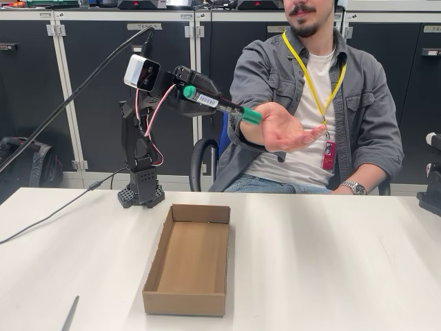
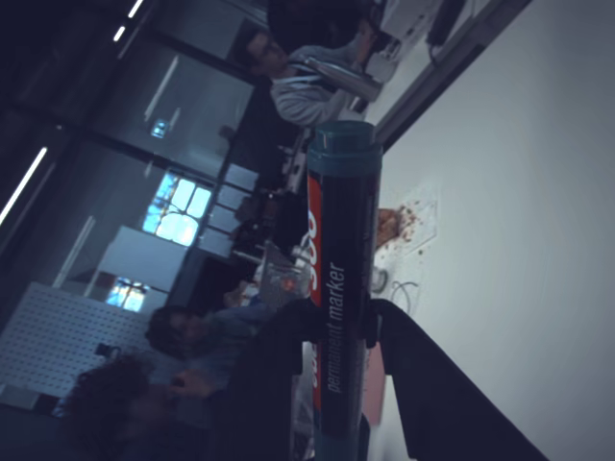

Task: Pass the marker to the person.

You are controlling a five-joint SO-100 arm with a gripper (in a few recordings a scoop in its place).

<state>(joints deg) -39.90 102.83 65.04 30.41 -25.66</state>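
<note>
You're at the handover: the gripper (image 1: 201,96) is clamped on the marker (image 1: 219,103), its green tip at nine o'clock of the person's open hand (image 1: 284,129), so ease it onto the palm and release.

fixed view: bright, even, sharp | wrist view: dim, bluish, perhaps soft

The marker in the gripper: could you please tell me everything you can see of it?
The marker is slim, with a dark barrel, a green end at each tip and a white barcode label; the wrist view shows a red stripe and the words "permanent marker". The gripper is shut on its upper half, holding it high above the table, slanting down to the right. Its lower green end lies by the person's open hand; contact is unclear.
</note>
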